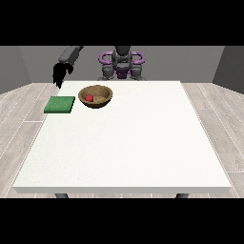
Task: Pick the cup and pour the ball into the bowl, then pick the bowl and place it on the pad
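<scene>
Ball lies in bowl, right of pad. My hand at view's left hangs above the surface, fingers relaxed, holding nothing.

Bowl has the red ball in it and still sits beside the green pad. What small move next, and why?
Probably bring the hand at the view's left down and across to the bowl. The red ball is already inside, the bowl rests on the table just beside the green pad, and that hand hangs nearest.
</scene>
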You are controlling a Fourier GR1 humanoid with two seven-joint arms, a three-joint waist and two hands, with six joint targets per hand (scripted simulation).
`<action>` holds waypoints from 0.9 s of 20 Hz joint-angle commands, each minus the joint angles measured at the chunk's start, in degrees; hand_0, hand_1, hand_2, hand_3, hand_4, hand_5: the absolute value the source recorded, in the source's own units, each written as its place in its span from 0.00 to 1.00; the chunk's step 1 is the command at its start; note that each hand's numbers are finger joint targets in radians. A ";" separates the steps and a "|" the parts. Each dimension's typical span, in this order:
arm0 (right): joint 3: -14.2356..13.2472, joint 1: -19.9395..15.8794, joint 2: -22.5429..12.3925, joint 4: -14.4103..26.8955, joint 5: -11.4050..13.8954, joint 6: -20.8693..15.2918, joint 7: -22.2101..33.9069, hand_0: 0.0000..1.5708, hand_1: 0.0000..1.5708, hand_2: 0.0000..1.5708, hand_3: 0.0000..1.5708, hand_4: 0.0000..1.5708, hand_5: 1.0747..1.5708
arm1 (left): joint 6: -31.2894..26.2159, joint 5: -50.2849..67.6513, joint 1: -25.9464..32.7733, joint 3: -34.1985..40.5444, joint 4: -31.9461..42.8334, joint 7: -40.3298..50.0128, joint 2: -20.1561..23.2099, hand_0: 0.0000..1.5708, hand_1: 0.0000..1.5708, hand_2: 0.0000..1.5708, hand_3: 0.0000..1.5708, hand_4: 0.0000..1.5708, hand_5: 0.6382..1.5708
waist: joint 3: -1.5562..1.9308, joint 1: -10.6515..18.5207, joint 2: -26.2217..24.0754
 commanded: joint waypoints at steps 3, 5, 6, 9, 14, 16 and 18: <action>0.85 -0.41 6.00 4.00 2.48 -4.14 -8.83 0.00 0.00 0.00 0.00 0.47 0.99 | -12.28 12.00 -0.50 7.71 -0.30 -1.03 7.08 0.00 0.00 0.00 0.00 0.67 0.99 | 0.31 2.85 5.30; -1.49 -3.53 3.47 8.50 0.86 -2.34 -10.99 0.00 0.00 0.00 0.00 0.47 0.99 | -13.77 13.39 -0.05 8.19 -1.46 -1.83 8.08 0.00 0.00 0.00 0.00 0.67 0.99 | 0.34 4.01 8.33; 1.47 -1.77 5.79 6.85 1.88 -1.74 -10.15 0.00 0.00 0.00 0.00 0.46 0.99 | -14.51 13.75 2.55 9.87 -0.11 -2.32 10.58 0.00 0.00 0.00 0.00 0.66 0.99 | 0.29 0.71 6.46; 0.98 -4.13 4.46 11.92 2.37 -2.05 -11.11 0.00 0.00 0.00 0.00 0.41 0.98 | -15.64 15.04 6.90 9.52 -2.49 -2.69 9.90 0.00 0.00 0.00 0.00 0.62 0.98 | 0.30 2.18 5.93; 3.63 -8.57 6.09 16.67 3.73 -3.45 -11.72 0.00 0.00 0.00 0.00 0.36 0.98 | -14.66 16.73 8.15 10.76 -3.06 -0.86 12.75 0.00 0.00 0.00 0.00 0.64 0.96 | 0.30 -1.98 5.78; 2.39 -11.05 5.33 19.06 3.02 -1.91 -15.27 0.00 0.00 0.00 0.00 0.35 0.97 | -17.27 19.56 2.69 13.54 -1.91 1.33 18.31 0.00 0.00 0.00 0.00 0.64 0.96 | 0.32 -1.32 9.98; 0.98 -10.39 3.30 24.82 3.22 -0.18 -19.41 0.00 0.00 0.00 0.00 0.33 0.97 | -15.61 19.59 5.45 11.56 -6.38 1.51 15.05 0.00 0.00 0.00 0.00 0.64 0.96 | 0.34 0.30 10.29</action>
